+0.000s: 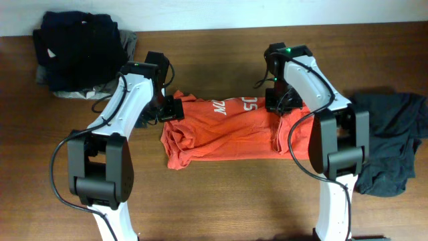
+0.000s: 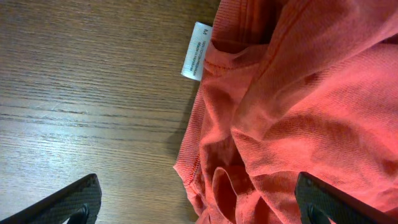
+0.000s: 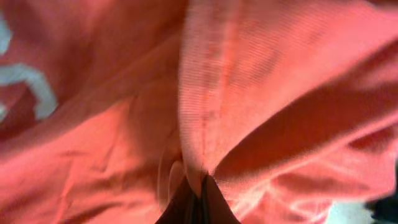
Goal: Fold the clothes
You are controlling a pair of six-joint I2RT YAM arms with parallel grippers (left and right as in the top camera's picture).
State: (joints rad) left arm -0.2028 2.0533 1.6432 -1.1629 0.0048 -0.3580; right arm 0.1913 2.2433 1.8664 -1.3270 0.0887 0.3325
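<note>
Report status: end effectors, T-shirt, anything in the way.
Left end effector open over T-shirt edge. Right end effector shut on T-shirt fold. T-shirt rumpled. Dark pile and charcoal garment lie aside, not blocking.

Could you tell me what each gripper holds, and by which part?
Right gripper pinches a fold of the T-shirt near its right end; left gripper is open, holding nothing.

The T-shirt shows white "SO"; its label print is unreadable.
</note>
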